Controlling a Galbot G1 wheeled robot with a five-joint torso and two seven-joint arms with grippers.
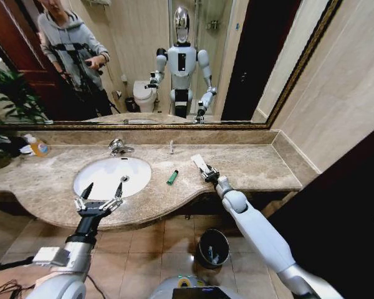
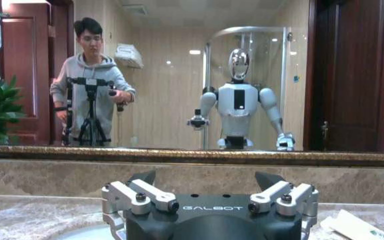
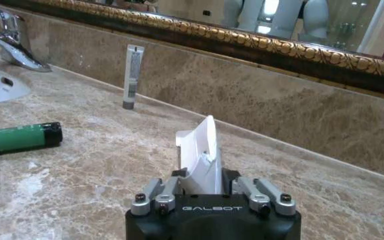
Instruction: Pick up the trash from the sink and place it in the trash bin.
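Pinching a flat white packet (image 3: pixel 202 155), right hand (image 3: pixel 205 187) above countertop (image 3: pixel 78 165).

Warm indoor light is falling evenly over the marble countertop (image 1: pixel 249 163), casting only soft shadows, while the floor beneath its curved edge is sitting dimmer. The mirror (image 2: pixel 178 75) is reflecting bright ceiling spots, and the head view is bending straight lines strongly toward its edges. The right wrist view is blurring slightly at the mirror's gilded frame (image 3: pixel 259 42).
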